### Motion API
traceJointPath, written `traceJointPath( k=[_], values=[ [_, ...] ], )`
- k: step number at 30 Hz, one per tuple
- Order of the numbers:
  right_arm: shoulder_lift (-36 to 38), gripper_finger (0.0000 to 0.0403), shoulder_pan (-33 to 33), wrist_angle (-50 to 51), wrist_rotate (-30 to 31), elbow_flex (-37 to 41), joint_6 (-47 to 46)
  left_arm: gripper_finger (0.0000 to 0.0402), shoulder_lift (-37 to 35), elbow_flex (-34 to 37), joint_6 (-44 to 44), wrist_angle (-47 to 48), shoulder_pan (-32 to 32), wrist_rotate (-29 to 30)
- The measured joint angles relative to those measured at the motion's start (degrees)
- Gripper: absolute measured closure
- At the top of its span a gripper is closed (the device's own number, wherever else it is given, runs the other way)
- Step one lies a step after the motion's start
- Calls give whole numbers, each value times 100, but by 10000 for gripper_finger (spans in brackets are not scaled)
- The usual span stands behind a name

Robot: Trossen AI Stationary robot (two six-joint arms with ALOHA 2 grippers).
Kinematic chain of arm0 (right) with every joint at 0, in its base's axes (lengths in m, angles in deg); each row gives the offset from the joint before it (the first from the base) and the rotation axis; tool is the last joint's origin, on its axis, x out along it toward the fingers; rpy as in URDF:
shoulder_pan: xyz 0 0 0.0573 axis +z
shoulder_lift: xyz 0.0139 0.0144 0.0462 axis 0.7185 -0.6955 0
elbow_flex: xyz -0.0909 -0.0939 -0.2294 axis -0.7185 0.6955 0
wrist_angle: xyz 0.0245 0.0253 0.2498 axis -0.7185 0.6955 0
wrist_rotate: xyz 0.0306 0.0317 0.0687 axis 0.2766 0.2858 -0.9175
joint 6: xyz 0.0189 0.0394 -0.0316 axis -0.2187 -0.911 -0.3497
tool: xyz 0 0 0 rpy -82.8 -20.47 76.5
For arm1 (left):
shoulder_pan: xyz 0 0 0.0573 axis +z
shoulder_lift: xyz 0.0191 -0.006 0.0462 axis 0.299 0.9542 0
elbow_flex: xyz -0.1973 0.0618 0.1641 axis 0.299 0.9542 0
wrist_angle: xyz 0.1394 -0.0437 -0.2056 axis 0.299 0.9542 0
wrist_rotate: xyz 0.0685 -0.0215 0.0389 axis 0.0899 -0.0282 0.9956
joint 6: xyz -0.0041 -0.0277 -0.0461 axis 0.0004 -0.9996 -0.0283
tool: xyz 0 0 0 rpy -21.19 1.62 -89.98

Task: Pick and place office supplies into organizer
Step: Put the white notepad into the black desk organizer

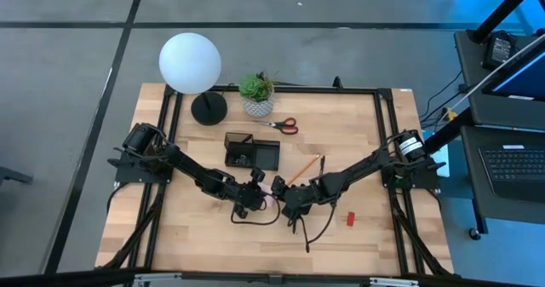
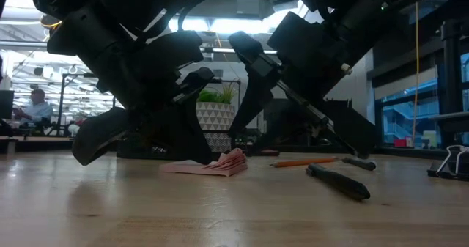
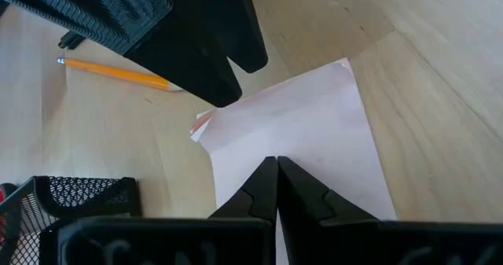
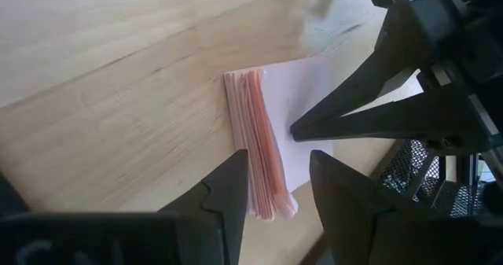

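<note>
A pink sticky-note pad (image 1: 274, 185) lies flat on the wooden table, just in front of the black mesh organizer (image 1: 251, 153). It also shows in the low view (image 2: 209, 166). My left gripper (image 3: 275, 164) is shut, with its tips on the pad's top sheet. My right gripper (image 4: 279, 174) is open and comes from the other side. Its two fingers stand on either side of the pad's stacked edge (image 4: 258, 131), near a corner. An orange pencil (image 1: 302, 169) lies just right of the pad. My left gripper presses its shut fingertips (image 4: 302, 128) down on the pad's top sheet (image 3: 291, 131), near the middle, slanting down from the table's left. The pad lies on the table, its edge by my right gripper fanned up a little (image 2: 234, 159). My right gripper: I cannot tell whether its fingers touch the pad.
Red-handled scissors (image 1: 285, 125), a potted plant (image 1: 255, 95) and a lamp with a white globe (image 1: 189, 61) stand at the back. A small red block (image 1: 349, 219) lies front right. A black pen (image 2: 337, 181) and a clip (image 2: 451, 163) lie right of the pad.
</note>
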Motion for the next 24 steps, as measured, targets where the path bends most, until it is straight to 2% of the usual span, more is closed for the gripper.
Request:
traceJointPath(
  k=[24],
  values=[
    [0,263,-203,-20,-495,4,-310,398,0,0,0,1,0,0]
  ],
)
